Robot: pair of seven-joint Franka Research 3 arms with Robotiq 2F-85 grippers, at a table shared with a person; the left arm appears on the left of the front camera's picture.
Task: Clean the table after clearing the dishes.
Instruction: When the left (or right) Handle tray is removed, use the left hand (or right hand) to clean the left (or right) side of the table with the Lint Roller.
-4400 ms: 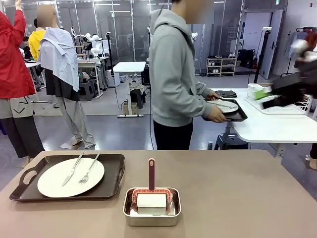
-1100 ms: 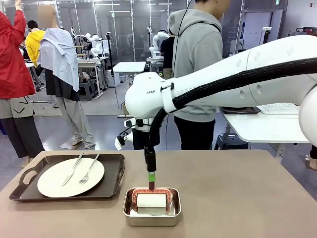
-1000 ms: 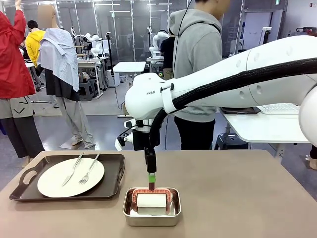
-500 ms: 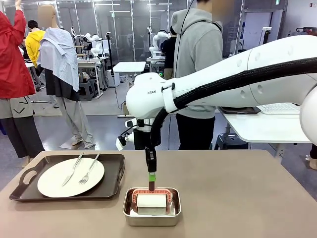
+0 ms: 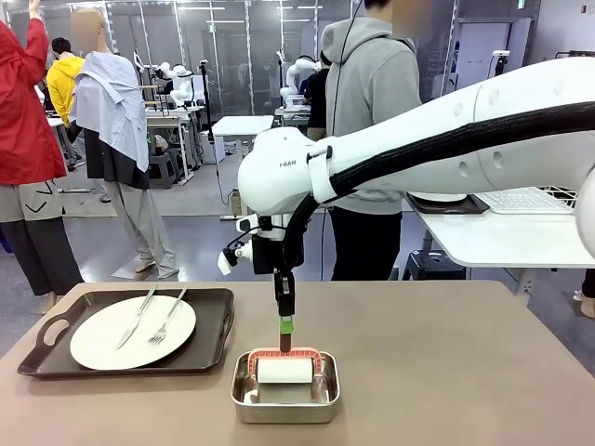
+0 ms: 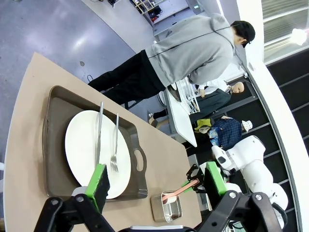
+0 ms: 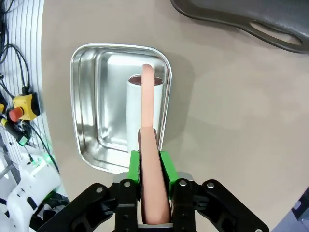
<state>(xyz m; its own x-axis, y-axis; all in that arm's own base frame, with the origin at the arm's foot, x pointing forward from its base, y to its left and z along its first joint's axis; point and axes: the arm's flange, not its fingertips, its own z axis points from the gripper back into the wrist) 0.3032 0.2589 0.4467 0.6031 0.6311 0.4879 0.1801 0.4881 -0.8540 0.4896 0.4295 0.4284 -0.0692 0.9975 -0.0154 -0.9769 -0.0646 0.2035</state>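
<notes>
The brown table [image 5: 446, 372] carries a dark tray [image 5: 212, 346] at the left with a white plate [image 5: 98, 342], a knife [image 5: 138, 316] and a fork [image 5: 167, 320]. My right gripper [image 5: 285, 327] reaches in from the right and is shut on the dark red handle [image 7: 147, 121] of a white roller [image 5: 285, 370], which hangs just inside a steel pan [image 5: 284, 413]. In the right wrist view my right gripper [image 7: 148, 169] clamps the handle over the pan [image 7: 91, 96]. My left gripper [image 6: 155, 179] is open, off to the side of the plate [image 6: 82, 145] and tray [image 6: 55, 145].
A person in a grey hoodie [image 5: 372, 102] stands beyond the far edge, turned toward a white table [image 5: 502, 237] that holds another dark tray [image 5: 451, 206]. The right half of the brown table is bare. A corner of the tray [image 7: 241, 19] lies near the pan.
My right arm came in from the far right and closed on the roller's handle. In the last half second the roller rose a little inside the pan. The person set a tray on the white table.
</notes>
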